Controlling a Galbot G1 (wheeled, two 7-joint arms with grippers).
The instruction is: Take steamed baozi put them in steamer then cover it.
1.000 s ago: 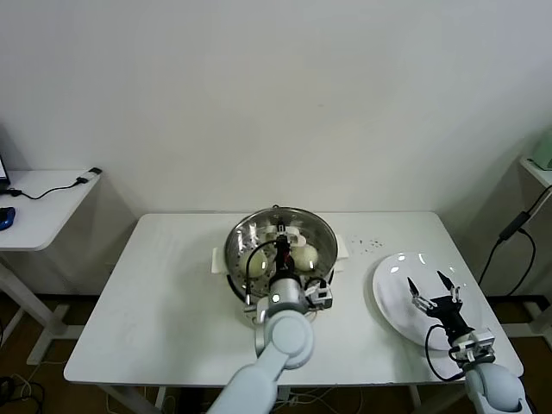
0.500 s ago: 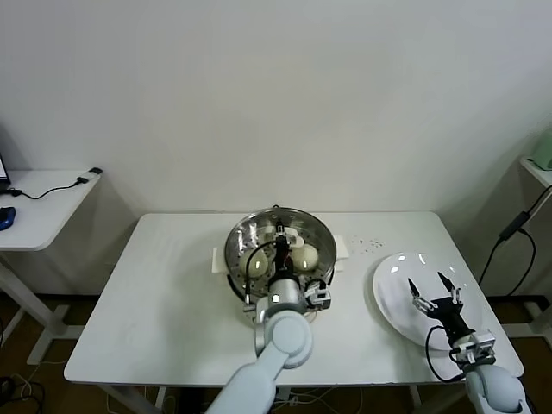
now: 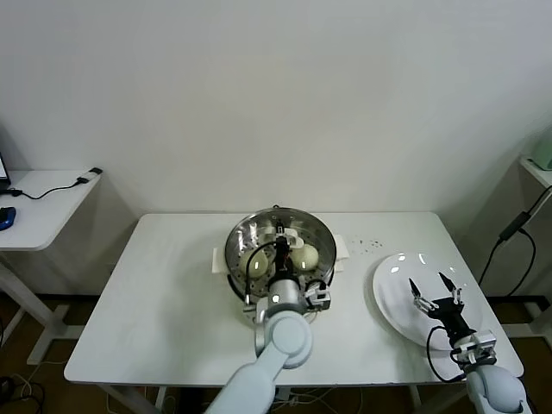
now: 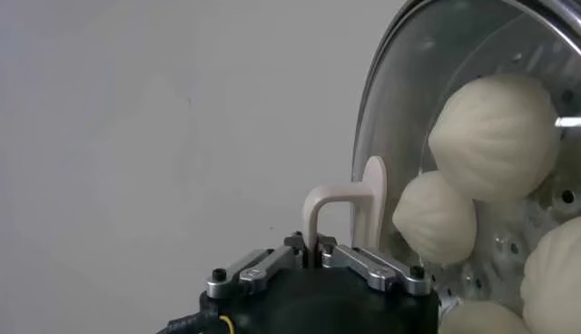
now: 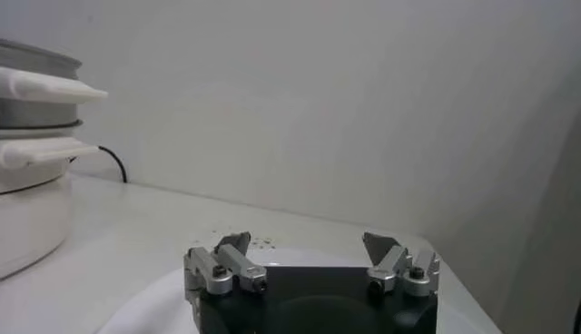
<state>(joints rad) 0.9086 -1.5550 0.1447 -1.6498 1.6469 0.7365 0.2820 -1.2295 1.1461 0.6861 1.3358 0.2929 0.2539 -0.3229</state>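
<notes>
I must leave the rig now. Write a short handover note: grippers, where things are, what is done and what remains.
Left gripper: shut on the cover by its white handle, over the steamer.
Right gripper: open, idle above the white plate, which holds no buns.
Steamed baozi: four show through the glass, inside the steamer.
Done: buns loaded.
Left: check the cover sits fully down, release it, pull the left arm away.

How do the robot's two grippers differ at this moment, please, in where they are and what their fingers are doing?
The left gripper is over the shiny round steel steamer, while the right gripper hangs above the flat white plate. The left one is shut on the white handle of the clear glass lid; the right one is open and holds nothing. Both are dark with black-tipped metal fingers.
</notes>
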